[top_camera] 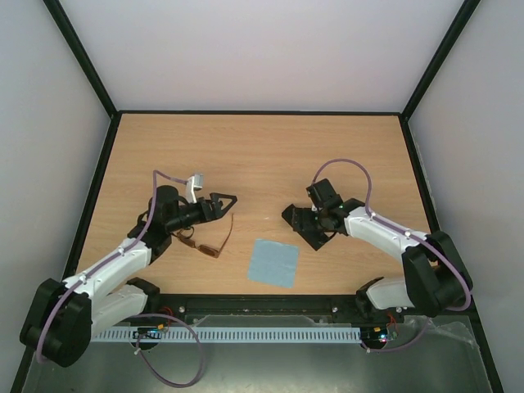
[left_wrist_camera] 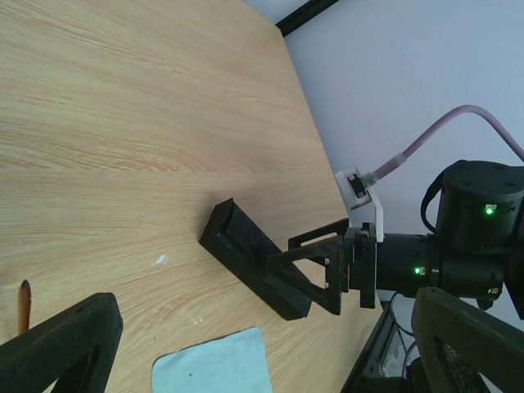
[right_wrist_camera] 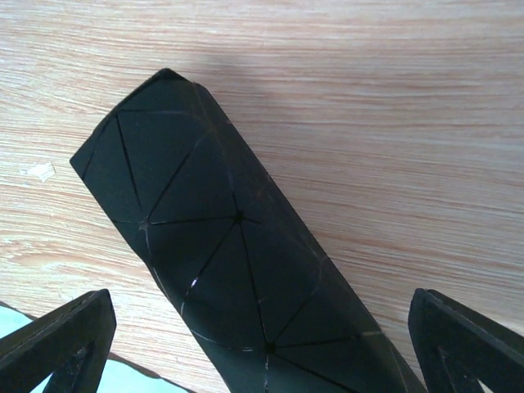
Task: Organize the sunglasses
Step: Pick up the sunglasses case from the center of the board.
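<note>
1. Sunglasses, a brown pair with amber lenses and a thin frame, lie on the pale wood-grain table in our overhead view. They sit just on the near side of the left gripper and left of the light blue square cloth. Part of the frame is hidden under that arm's wrist. The left gripper's black triangular fingers stand wide and hold nothing. The right gripper is spread wide too, over the slim black rectangular case.
2. From the left wrist we see its own dark fingers in both lower corners, well apart. A thin brown sliver of the sunglasses shows at the left edge. Farther off, the case lies flat with the right gripper's open-frame fingers at one end. A corner of the cloth shows at the bottom.
3. From the right wrist, the case fills the middle, matte black and creased into triangular facets. The fingers stand clear of it on either side, gripping nothing.
</note>
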Motion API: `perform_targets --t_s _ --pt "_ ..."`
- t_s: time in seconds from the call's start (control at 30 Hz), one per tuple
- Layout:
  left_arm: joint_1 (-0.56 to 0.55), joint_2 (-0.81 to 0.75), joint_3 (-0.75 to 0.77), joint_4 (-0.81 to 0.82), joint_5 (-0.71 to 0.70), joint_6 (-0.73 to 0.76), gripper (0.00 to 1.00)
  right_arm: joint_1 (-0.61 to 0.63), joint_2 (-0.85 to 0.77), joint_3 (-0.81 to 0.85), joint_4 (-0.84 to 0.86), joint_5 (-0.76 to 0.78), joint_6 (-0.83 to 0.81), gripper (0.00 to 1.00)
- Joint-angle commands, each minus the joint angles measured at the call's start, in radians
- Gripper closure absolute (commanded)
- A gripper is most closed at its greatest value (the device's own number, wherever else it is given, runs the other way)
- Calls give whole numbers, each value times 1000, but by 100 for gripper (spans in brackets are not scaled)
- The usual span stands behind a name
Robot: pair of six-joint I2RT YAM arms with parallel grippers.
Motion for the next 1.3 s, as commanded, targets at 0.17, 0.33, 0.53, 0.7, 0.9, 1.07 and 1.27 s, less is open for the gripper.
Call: perform_targets --t_s 0.17,0.33,0.53,0.7,0.9,1.07,1.27 --pt "-9 -58 21 -139 -44 89 0 9 -58 -157 117 -193 87 1" --pt "-11 -53 10 -106 -34 78 1 30 -179 -257 144 -234 140 1" --pt "-13 -34 2 -81 -63 74 1 121 -242 -239 51 -101 161 1" --pt "-18 -1 0 -63 -79 67 1 213 -147 -160 -34 58 212 1" --pt "-20 48 -8 -26 -67 37 0 261 -35 -59 -130 213 232 3" --pt "-20 65 -16 -1 -53 37 0 266 -4 -32 -162 255 238 14" --pt "-20 62 -20 23 -43 35 1 268 15 -31 -162 253 237 20"
